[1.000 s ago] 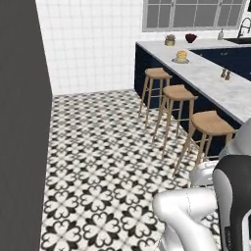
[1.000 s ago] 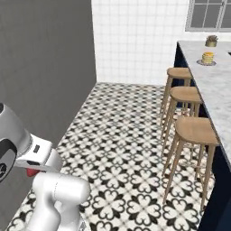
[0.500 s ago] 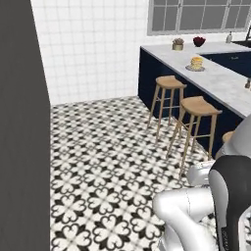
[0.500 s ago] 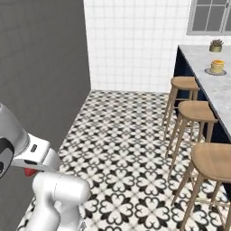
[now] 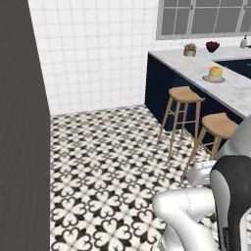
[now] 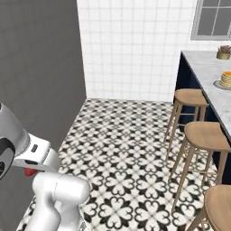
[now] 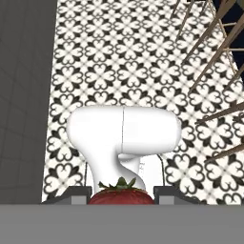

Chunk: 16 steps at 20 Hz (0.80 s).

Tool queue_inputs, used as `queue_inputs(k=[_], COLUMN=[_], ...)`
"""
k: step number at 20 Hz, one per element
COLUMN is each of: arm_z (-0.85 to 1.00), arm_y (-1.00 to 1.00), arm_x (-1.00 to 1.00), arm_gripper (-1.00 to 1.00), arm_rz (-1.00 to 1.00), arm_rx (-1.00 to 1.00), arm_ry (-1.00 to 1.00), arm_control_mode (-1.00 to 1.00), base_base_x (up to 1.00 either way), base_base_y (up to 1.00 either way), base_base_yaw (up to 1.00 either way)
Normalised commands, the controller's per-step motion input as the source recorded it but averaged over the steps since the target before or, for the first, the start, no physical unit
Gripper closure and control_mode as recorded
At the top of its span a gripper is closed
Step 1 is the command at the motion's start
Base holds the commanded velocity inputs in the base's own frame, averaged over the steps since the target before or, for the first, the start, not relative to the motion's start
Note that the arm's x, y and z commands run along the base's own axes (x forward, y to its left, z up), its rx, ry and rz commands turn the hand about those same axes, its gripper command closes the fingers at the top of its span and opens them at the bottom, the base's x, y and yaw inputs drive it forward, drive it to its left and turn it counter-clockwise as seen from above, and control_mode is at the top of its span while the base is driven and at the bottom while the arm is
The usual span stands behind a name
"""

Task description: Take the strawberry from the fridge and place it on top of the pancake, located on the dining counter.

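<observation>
Tool clamped on the strawberry, red w/ green leaves up, sitting btwn the two tips in hand view. In right base view a bit of red shows under the wrist at lower left. Below: black-and-white patterned floor. Wooden stools line the desk, well apart from tool. Pancake stack on grey plate on the desk; grey fridge wall to the left.

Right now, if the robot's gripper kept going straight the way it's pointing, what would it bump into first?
Probably the robot's own white arm: in the hand view the gripper, shut on the strawberry, points down at it, with the patterned floor beyond. Depth is hard to judge.
</observation>
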Motion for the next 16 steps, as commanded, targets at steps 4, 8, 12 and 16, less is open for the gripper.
queue_inputs(k=[4, 8, 12, 16], arm_z=[0.0, 0.0, 0.0, 0.0], arm_y=[0.0, 0.0, 0.0, 0.0], arm_x=[0.0, 0.0, 0.0, 0.0], arm_gripper=[1.0, 1.0, 1.0, 1.0], arm_rz=[0.0, 0.0, 0.0, 0.0], arm_rx=[0.0, 0.0, 0.0, 0.0], arm_ry=[0.0, 0.0, 0.0, 0.0], arm_control_mode=[1.0, 1.0, 1.0, 1.0], base_base_x=[1.0, 1.0, 0.99, 0.97], base_base_y=[0.0, 0.0, -0.04, 0.0], base_base_yaw=[0.0, -0.01, -0.19, -0.28])
